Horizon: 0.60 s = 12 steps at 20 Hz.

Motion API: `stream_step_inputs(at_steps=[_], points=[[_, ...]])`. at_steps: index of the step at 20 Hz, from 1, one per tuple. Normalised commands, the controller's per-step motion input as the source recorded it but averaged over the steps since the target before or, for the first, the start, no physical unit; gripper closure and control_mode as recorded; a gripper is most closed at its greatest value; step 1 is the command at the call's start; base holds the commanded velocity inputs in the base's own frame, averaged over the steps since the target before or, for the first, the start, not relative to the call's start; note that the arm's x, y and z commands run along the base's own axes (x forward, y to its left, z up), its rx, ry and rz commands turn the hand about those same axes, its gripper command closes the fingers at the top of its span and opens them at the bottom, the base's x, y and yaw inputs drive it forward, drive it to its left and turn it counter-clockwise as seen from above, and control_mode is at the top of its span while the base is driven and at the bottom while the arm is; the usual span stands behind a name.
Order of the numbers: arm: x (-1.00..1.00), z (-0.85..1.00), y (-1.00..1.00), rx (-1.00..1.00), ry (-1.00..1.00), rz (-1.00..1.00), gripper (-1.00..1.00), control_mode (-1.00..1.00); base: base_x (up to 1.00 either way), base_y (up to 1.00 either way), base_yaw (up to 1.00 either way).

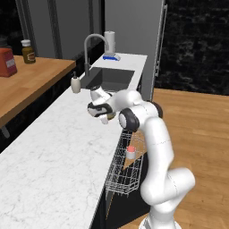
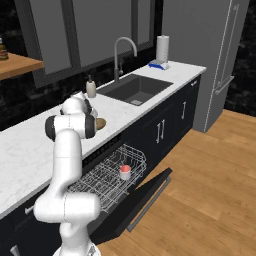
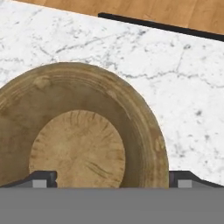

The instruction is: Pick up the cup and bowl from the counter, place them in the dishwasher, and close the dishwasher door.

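- Pincer (image 3: 109, 178): fingers spread wide, one tip over the inside of the bowl (image 3: 78, 131), the other just outside its rim, clamped on nothing.
- Bowl: brown, upright on the white marble tabletop (image 3: 188, 87), near its front edge.
- Cup (image 2: 125, 172): red-topped, standing in the dishwasher's wire rack (image 2: 107, 177).
- Dishwasher door (image 2: 142, 202): folded down, open.

You are looking straight down into the bowl (image 3: 78, 140), round, brown and wood-grained, resting on the counter (image 3: 183, 87). The gripper (image 3: 109, 179) is spread wide, one dark fingertip over the inside of the bowl, the other just outside its rim
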Motion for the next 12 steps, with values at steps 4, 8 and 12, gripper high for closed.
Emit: stream_step_inputs(at_steps=[4, 8, 12], points=[[-0.03, -0.19, 0.23, 0.0, -0.01, -0.15, 1.0, -1.0, 0.0, 0.0, 0.0], [-0.36, -0.03, -0.01, 0.0, -0.07, -0.18, 1.0, -1.0, 0.0, 0.0, 0.0], [-0.85, 0.0, -0.27, 0.0, -0.13, -0.17, 1.0, -1.0, 0.0, 0.0, 0.0]])
